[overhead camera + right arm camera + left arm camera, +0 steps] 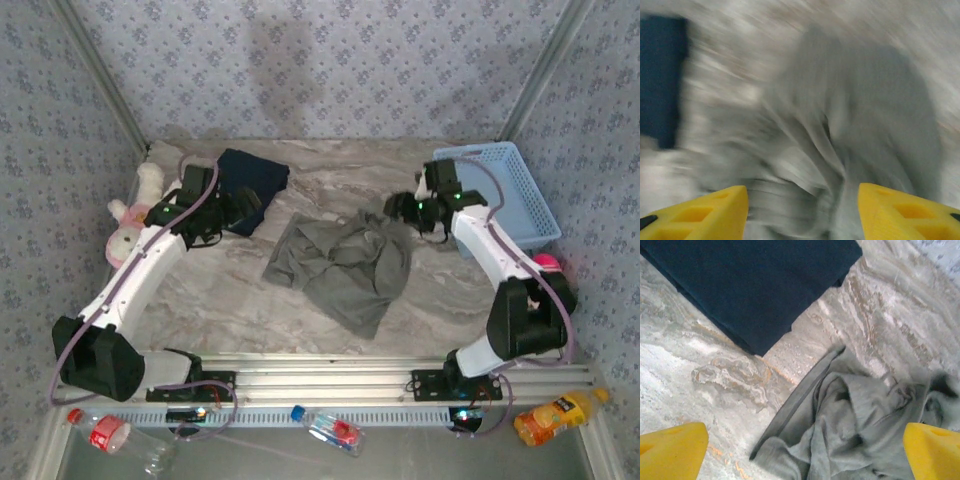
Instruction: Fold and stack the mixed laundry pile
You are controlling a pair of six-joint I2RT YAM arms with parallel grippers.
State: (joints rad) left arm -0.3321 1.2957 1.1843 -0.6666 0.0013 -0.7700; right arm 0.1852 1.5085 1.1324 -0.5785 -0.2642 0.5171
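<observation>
Two garments on the bench (pixel 455 295), both grippers empty.
We see the navy garment (pixel 256 176) lying flat at far left beside our wide-open left gripper (pixel 805 446). The crumpled olive-grey garment (pixel 345 262) lies mid-bench under our right gripper (pixel 803 206), whose fingers are apart.

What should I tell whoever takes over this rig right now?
Left gripper: jaws wide open, empty, hovering above the table near the left edge of the olive-grey garment.
Right gripper: jaws apart, nothing between them, above that garment's far right corner; its wrist view is blurred.
Navy garment: lies flat at the far left and looks folded.
Olive-grey garment: crumpled mid-table, unfolded.
Left to do: fold the olive-grey garment, then stack the two.
</observation>
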